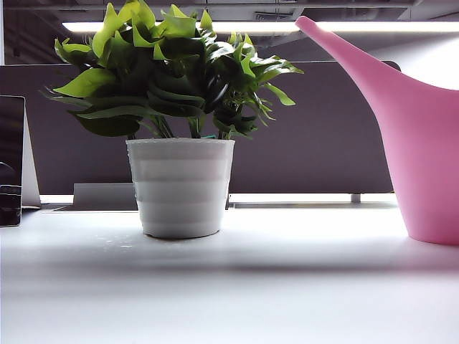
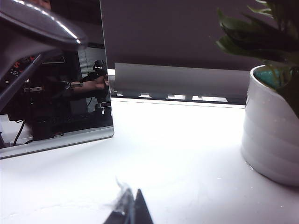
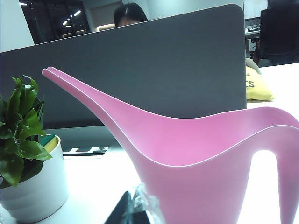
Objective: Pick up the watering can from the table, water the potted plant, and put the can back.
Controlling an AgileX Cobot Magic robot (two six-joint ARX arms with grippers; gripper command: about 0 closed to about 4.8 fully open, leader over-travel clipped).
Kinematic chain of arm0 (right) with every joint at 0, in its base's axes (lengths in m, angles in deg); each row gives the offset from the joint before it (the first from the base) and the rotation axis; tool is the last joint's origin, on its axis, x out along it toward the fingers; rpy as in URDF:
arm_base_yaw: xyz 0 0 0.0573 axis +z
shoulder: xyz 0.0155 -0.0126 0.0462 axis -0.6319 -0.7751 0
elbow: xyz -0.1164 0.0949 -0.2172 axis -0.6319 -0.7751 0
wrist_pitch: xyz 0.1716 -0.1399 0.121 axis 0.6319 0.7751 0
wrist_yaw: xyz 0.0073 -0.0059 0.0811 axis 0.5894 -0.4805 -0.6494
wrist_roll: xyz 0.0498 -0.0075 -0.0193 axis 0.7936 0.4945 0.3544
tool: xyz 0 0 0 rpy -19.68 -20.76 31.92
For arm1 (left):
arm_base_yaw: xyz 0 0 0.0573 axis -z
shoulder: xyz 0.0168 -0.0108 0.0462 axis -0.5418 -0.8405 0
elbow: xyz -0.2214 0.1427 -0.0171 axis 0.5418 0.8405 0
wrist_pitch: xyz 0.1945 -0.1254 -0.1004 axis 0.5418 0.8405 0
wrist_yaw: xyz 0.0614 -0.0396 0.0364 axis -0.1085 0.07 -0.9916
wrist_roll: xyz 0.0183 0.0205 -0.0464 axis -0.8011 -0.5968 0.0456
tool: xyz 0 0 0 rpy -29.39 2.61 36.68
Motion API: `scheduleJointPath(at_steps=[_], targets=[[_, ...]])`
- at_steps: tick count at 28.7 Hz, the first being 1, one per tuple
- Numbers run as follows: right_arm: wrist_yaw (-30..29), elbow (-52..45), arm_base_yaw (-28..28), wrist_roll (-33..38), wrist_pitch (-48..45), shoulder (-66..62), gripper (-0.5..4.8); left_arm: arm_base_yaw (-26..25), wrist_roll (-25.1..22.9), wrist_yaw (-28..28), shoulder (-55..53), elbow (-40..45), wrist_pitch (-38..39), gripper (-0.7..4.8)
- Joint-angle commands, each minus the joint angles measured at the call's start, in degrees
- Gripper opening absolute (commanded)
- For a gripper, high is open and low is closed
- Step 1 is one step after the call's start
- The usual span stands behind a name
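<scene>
The pink watering can stands on the white table at the right edge of the exterior view, its long spout pointing up and left. The potted plant in its white ribbed pot stands left of centre, apart from the can. Neither gripper shows in the exterior view. My right gripper is shut, its tips close beside the watering can with nothing held; the pot is off to the side. My left gripper is shut and empty, low over the table, with the pot to one side.
A dark grey partition panel runs along the back of the table. A glossy dark screen stands at the far left, also the dark screen near my left gripper. A person's head shows behind the partition, and a yellow object lies beyond it.
</scene>
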Motion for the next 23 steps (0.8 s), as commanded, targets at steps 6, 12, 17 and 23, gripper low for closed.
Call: scheduleJointPath(at_steps=[6, 12, 17, 23], targets=[[1.4, 0.3, 0.1, 0.3, -2.6, 0.0, -0.08, 0.0, 0.0, 0.3, 0.0, 0.0, -0.3, -0.05], [1.4, 0.2, 0.1, 0.2, -2.2, 0.0, -0.05, 0.0, 0.0, 0.3, 0.0, 0.0, -0.3, -0.05], [1.4, 0.2, 0.2, 0.2, -1.8, 0.7, -0.05, 0.0, 0.0, 0.3, 0.0, 0.0, -0.3, -0.05], [1.0, 0.2, 0.8, 0.2, -1.7, 1.6, -0.05, 0.0, 0.0, 0.3, 0.0, 0.0, -0.3, -0.05]])
